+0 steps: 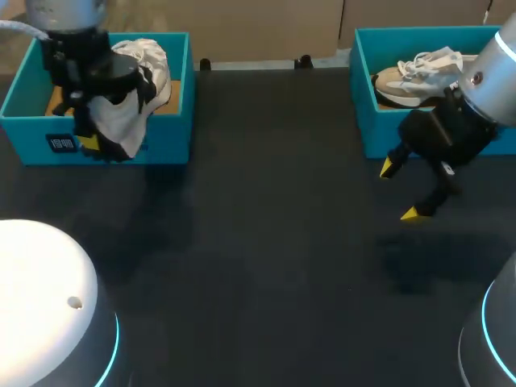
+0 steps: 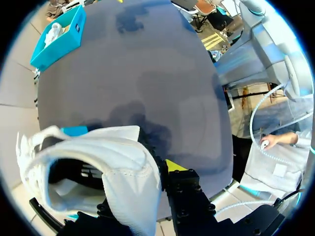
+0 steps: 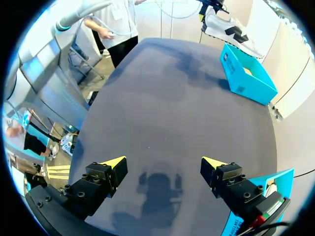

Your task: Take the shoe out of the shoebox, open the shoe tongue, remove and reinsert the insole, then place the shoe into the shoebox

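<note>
Showing 2 shoes (image 1: 129, 121); 2 shoeboxes (image 1: 169, 141)

i see a dark matte table (image 1: 266, 242). at its right far corner there's a second teal box (image 1: 364, 113) with a beige-and-white sneaker (image 1: 407, 81) inside, laces up. two small black fittings (image 1: 205, 64) (image 1: 304, 60) sit on the far table edge, well apart.

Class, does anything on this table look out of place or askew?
The white shoe hangs tilted from the left gripper over the front wall of the left shoebox, not lying inside. Nothing looks spilled.
</note>
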Controlling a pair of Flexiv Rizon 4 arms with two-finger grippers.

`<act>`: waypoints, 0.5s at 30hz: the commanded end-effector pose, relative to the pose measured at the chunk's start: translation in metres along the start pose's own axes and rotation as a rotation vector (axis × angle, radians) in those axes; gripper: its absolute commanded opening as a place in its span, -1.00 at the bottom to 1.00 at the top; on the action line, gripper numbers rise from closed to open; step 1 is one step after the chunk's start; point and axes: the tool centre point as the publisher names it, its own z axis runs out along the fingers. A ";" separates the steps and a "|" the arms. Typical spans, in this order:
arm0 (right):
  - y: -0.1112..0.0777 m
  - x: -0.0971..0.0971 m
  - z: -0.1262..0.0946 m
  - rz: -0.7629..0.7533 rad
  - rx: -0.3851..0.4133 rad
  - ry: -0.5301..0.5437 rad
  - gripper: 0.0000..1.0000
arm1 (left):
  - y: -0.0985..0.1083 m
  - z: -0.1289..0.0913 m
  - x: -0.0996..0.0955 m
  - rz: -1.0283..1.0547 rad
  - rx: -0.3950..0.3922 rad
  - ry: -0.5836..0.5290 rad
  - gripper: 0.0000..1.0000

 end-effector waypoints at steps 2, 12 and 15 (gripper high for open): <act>0.000 0.000 0.001 0.000 0.003 0.000 1.00 | 0.032 -0.006 0.012 -0.003 0.001 -0.041 -1.00; 0.000 0.000 0.001 0.000 0.003 0.000 1.00 | 0.084 -0.017 0.025 -0.031 0.013 -0.048 -1.00; 0.000 0.000 0.001 0.000 0.003 0.000 1.00 | 0.088 -0.017 0.025 -0.047 0.011 -0.042 -1.00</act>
